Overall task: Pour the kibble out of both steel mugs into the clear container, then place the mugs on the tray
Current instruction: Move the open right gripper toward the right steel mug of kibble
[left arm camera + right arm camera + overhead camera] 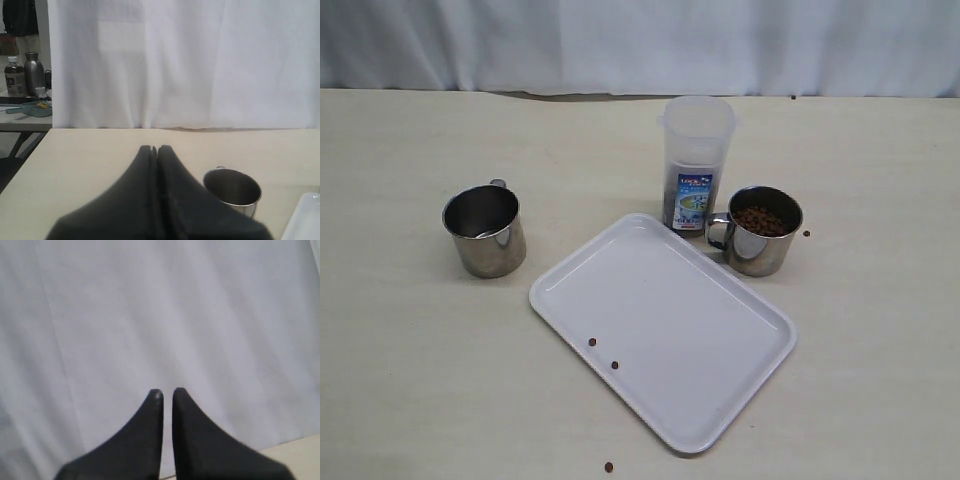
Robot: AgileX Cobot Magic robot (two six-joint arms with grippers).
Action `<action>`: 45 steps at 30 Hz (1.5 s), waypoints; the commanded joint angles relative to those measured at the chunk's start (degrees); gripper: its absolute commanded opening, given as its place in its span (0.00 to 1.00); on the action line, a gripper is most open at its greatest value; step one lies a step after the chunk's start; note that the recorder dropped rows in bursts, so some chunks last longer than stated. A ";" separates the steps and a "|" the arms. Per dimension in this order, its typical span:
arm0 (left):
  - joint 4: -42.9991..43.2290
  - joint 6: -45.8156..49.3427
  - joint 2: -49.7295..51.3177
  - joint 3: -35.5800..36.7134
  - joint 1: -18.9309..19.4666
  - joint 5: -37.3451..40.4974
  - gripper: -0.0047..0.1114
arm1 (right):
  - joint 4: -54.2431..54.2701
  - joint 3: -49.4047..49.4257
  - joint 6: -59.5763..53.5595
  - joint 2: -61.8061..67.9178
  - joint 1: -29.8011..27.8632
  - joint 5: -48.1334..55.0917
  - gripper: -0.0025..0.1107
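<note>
**Both grippers idle and clear of the work; one mug full, tray bare of mugs**

The left gripper (154, 150) has its fingers pressed together with nothing between them. It hangs above the table (100, 150), just left of the left mug (232, 190). The right gripper (167, 392) is likewise closed on nothing, with only a hairline showing between the tips. It faces the white curtain (160, 315), with no task item in its camera. Neither gripper appears in the exterior view.

The left mug (485, 230) stands left of the tray (720, 390), apart from it. Its inside shows bare steel, and I judge it empty. The right mug (760, 228) holds kibble (761, 220) close to the brim. It sits just right of the clear container (697, 160), beside the tray's far right edge, with its loop handle (717, 232) turned left toward the container. The container looks dark in its lower part, possibly kibble. Stray pellets (592, 341) lie on the tray, with others on the table.

Risks, as judged:
- A reach for the right mug could knock over the tall container, because the handle sits in the gap between them
- A full mug tipped quickly or off-centre would spill pellets past the rim
- A mug set on the loose pellets may rock or slide
- The right arm has no view of its target at present
</note>
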 commanded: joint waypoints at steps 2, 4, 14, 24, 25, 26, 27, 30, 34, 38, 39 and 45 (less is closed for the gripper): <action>0.00 -0.11 -0.14 0.17 -0.42 -0.20 0.04 | -18.12 0.18 16.72 7.78 0.20 2.04 0.07; 0.21 -0.11 -0.14 0.17 -0.42 -0.46 0.04 | -29.48 0.18 25.46 13.26 0.20 0.80 0.07; 0.65 -0.11 -0.14 0.17 -0.42 -0.58 0.04 | -51.37 0.18 31.66 42.84 0.20 -12.24 0.07; 0.65 -0.11 -0.14 0.17 -0.42 -0.58 0.04 | -37.51 0.18 12.00 69.47 0.20 -25.20 0.07; 0.65 -0.11 -0.14 0.17 -0.42 -0.58 0.04 | -36.11 -0.32 11.39 71.43 0.20 -25.09 0.07; 0.65 -0.11 -0.14 0.17 -0.42 -0.58 0.04 | -35.94 -0.99 11.34 73.29 0.20 -25.19 0.07; 0.65 -0.11 -0.14 0.17 -0.42 -0.58 0.04 | -35.94 -1.98 10.93 75.83 0.20 -25.35 0.07; 0.65 -0.11 -0.14 0.17 -0.42 -0.58 0.04 | -35.94 -3.31 10.93 80.57 0.20 -27.24 0.07; 0.65 -0.11 -0.14 0.17 -0.42 -0.58 0.04 | -36.06 -4.25 10.93 84.26 0.20 -27.51 0.07; 0.65 -0.11 -0.14 0.17 -0.42 -0.58 0.04 | -36.06 -4.48 10.53 85.51 0.20 -27.63 0.09; 0.65 -0.11 -0.14 0.17 -0.42 -0.58 0.04 | -35.93 -4.48 10.26 85.63 0.20 -28.24 0.12; 0.64 -0.11 -0.14 0.17 -0.42 -0.28 0.04 | -35.81 -4.48 5.30 85.63 0.20 -31.23 0.32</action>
